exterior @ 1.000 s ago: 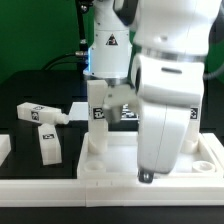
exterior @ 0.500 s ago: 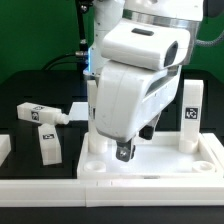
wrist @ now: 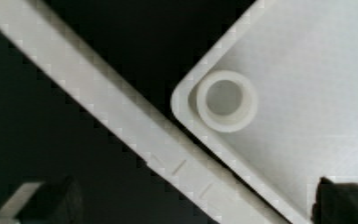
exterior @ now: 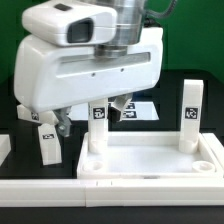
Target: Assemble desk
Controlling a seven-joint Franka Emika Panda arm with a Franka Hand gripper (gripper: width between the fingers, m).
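Observation:
The white tabletop [exterior: 150, 160] lies flat with its raised rim up. Two tagged legs stand upright in its far corner sockets, one on the exterior view's left [exterior: 97, 128] and one on its right [exterior: 192, 112]. Two more legs lie loose on the black table, one nearer [exterior: 47, 142] and one farther back [exterior: 29, 113]. Both fingers of my gripper show below its bulky white body in the exterior view. In the wrist view my gripper [wrist: 194, 203] is open, with nothing between its dark fingertips [wrist: 43, 200]. Below it are the tabletop's rim [wrist: 105, 100] and an empty round corner socket [wrist: 224, 100].
The marker board [exterior: 140, 108] lies flat behind the tabletop. A long white rail [exterior: 100, 192] runs along the front edge. A small white block [exterior: 4, 150] sits at the exterior view's far left.
The arm's body has swung from the exterior view's right to its left and now spans the top. The upright leg on the right has come into view.

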